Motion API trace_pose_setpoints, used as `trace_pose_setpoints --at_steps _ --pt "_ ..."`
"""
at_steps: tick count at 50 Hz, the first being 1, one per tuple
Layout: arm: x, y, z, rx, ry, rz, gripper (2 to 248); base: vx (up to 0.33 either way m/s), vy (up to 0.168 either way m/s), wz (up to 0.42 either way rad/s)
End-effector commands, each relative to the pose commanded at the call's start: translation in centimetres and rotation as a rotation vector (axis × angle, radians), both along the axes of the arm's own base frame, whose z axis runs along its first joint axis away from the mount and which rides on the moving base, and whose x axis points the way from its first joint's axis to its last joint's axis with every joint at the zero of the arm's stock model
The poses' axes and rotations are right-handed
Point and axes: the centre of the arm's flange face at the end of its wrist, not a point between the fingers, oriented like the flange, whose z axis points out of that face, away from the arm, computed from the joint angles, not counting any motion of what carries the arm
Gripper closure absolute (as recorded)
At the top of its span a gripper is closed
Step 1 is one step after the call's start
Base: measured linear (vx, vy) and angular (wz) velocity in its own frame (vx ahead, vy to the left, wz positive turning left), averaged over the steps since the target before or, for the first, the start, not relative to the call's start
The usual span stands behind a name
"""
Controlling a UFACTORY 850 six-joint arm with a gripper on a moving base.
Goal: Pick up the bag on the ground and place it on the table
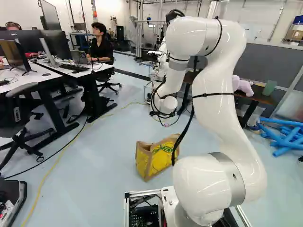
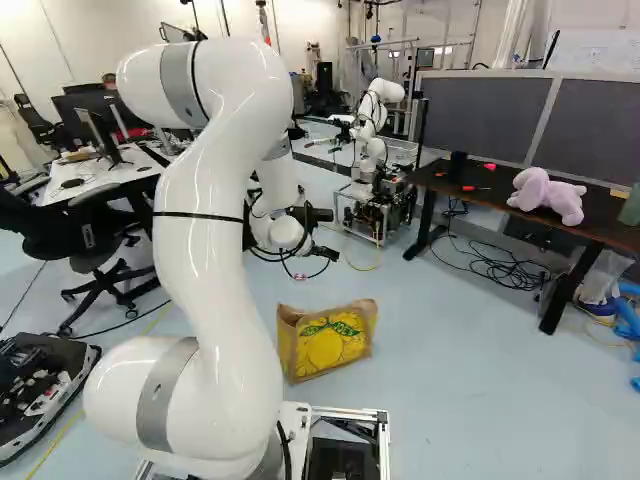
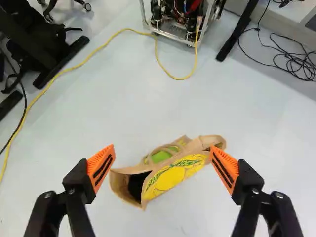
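Above the floor (image 3: 143, 103) — gripper (image 2: 312, 216) wide apart, nothing in its grasp | between its orange pads (image 3: 102, 167) in the wrist view, the yellow-and-brown bag (image 3: 177, 175), mouth open, sits on the floor | farther out, right base view's right side: dark table (image 2: 605, 226), purple plush toy (image 2: 548, 195) on top — another robot (image 2: 375, 115) stands beyond the bag.

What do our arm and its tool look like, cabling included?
Glossy white, rounded arm, smooth grey bands at some joints, thin black straps round the links. Black cables run along it and loop near the wrist. The black two-fingered tool has tapered orange pads with black stripes.
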Motion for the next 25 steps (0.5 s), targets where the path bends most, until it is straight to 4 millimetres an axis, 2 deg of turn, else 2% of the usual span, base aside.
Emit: trace_pose_setpoints --at_steps 25 --pt "3.7 0.2 -4.6 0.018 0.134 0.003 3 0.000 0.000 0.000"
